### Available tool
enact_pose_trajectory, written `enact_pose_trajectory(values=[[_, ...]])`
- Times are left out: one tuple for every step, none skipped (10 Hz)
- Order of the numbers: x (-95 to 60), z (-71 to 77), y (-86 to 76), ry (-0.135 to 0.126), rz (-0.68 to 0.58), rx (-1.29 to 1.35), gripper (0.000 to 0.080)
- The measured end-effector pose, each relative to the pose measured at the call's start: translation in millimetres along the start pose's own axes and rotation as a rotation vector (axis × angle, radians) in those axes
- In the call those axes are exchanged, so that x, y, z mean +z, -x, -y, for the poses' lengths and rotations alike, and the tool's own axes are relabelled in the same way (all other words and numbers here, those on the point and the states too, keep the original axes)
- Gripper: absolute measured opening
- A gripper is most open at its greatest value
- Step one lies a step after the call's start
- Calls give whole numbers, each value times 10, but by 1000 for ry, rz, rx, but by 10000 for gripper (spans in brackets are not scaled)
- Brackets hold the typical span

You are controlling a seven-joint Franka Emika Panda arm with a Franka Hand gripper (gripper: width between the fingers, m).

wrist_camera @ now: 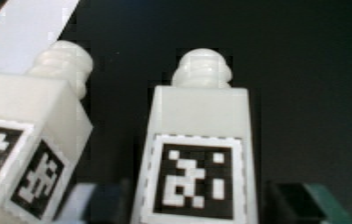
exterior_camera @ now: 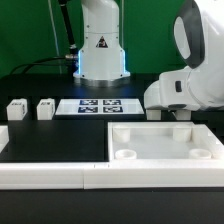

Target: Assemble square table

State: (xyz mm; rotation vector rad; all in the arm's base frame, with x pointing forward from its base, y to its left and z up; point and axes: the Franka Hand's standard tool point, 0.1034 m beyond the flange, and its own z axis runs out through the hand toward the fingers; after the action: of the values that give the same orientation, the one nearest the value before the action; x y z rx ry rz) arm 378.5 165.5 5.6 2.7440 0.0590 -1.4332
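The square tabletop [exterior_camera: 160, 150], white with a raised rim and round corner sockets, is laid flat, sockets up, at the front edge of the table [exterior_camera: 60, 135], toward the exterior view's right. A short white leg [exterior_camera: 17, 109] and a second leg [exterior_camera: 45, 108] are set just apart toward the exterior view's left. In the wrist view a tagged leg [wrist_camera: 199, 150] and a neighbouring leg [wrist_camera: 40, 140] are seen side by side, knobbed tips pointing alike.

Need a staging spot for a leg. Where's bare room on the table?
Free: black surface between marker board and border wall, exterior view's left of the square table. Crowded: under the arm, exterior view's right.

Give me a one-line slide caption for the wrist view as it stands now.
Gripper straddling one white tagged table leg, with a second leg beside it, on the black table.
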Motion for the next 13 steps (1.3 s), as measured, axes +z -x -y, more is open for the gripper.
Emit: enact_pose_trajectory(values=[[1,0,0,0,0,0,289],[1,0,0,0,0,0,289],[2,0,0,0,0,0,289],[2,0,1,0,0,0,289],[1,0,1,0,0,0,289],[-37,-18,24,3,4,-12,289],[-353,-96,197,3,-2,-52,291],[-605,-151,344,-1,-41,-90,291],[-830,-239,487,4,-69,-155,291],[-1061,-400,618,19,-120,-209,291],[-1074,-481,707,14,-126,-198,291],[-1001,-457,677,16,-112,-198,291],[-1042,-439,599,13,-167,-200,291]])
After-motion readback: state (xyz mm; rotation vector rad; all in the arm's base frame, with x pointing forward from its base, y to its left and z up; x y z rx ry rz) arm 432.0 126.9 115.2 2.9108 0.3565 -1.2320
